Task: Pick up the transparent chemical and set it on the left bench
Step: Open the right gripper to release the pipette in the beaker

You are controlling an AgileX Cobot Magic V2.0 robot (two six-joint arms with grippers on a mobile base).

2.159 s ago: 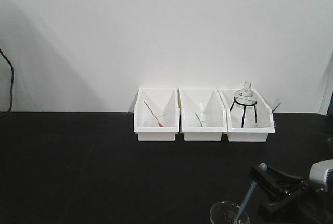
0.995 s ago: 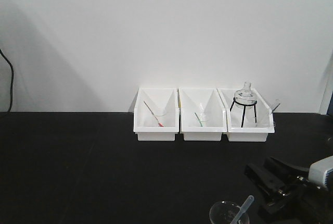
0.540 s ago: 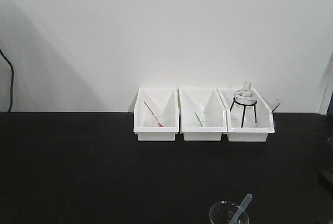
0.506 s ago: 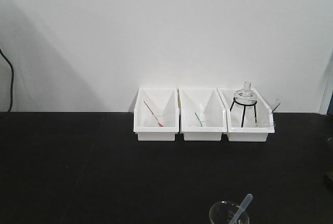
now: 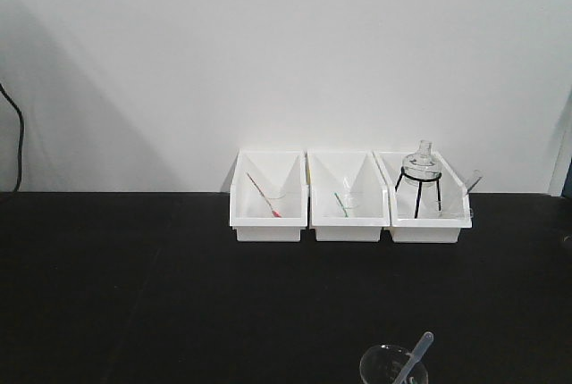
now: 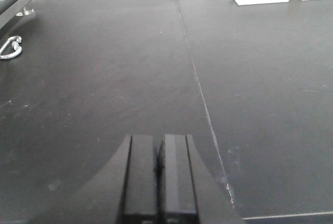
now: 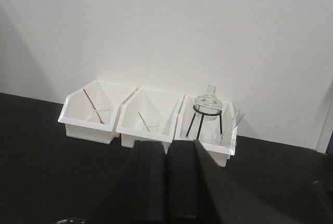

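Note:
The transparent chemical (image 5: 416,354), a clear pipette with its bulb end up, leans in a glass beaker (image 5: 382,368) at the bottom edge of the front view. The beaker stands on a matte black bench top (image 5: 134,286); its frame and doors are out of view, so I cannot tell which bench it is. Neither gripper shows in the front view. My right gripper (image 7: 166,143) is shut and empty, facing the white bins. My left gripper (image 6: 158,138) is shut and empty above a black top (image 6: 104,78).
Three white bins stand against the wall: the left one (image 5: 267,223) holds a red pipette, the middle one (image 5: 349,223) a green pipette, the right one (image 5: 425,223) a flask on a black tripod. A metal clip (image 6: 10,47) lies at far left in the left wrist view.
The right gripper held the clear pipette over the beaker, opened, and drew back out of the front view to the right. The pipette stays leaning in the beaker.

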